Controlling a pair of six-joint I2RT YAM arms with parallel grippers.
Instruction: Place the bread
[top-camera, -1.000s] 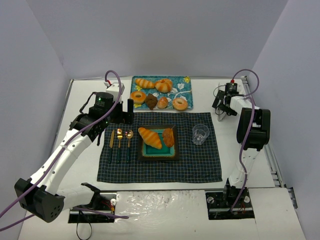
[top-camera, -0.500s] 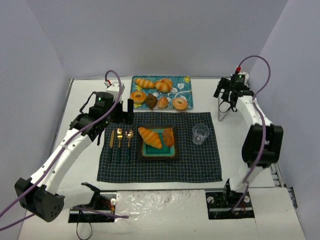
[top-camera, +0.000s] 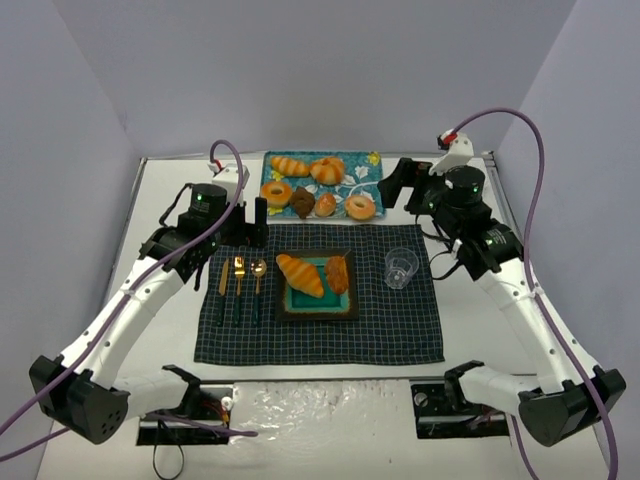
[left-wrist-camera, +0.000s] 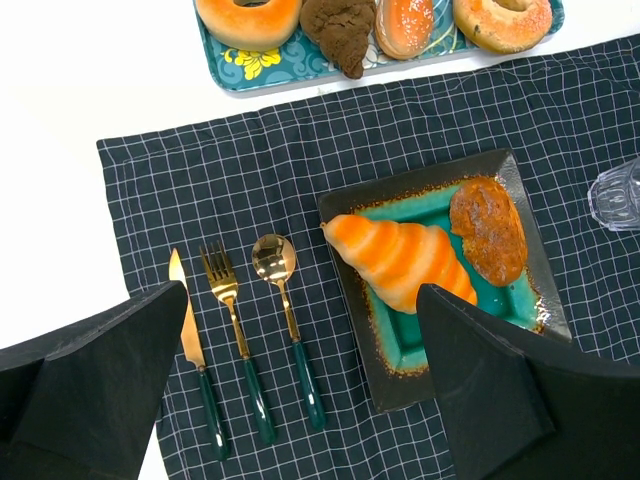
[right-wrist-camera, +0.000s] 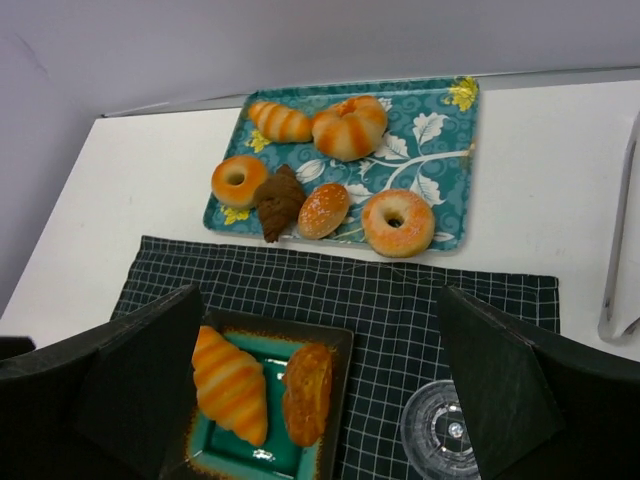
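A striped croissant (top-camera: 300, 275) and a brown bread (top-camera: 338, 273) lie side by side on a square dark plate (top-camera: 318, 315) with a teal centre. Both also show in the left wrist view (left-wrist-camera: 400, 262) (left-wrist-camera: 487, 230) and the right wrist view (right-wrist-camera: 230, 385) (right-wrist-camera: 308, 393). My left gripper (top-camera: 245, 225) is open and empty, hovering above the cloth's far left part. My right gripper (top-camera: 405, 190) is open and empty, held high beside the right end of the bread tray (top-camera: 365, 160). The tray holds several more breads and doughnuts.
A dark checked cloth (top-camera: 320, 345) lies under the plate. A gold knife, fork (left-wrist-camera: 225, 300) and spoon lie left of the plate. A clear glass (top-camera: 400, 268) stands right of the plate, below my right gripper. The tray sits at the table's back.
My right arm has swung from the back right corner leftward and forward to the tray's right end. The left arm and the breads have not moved.
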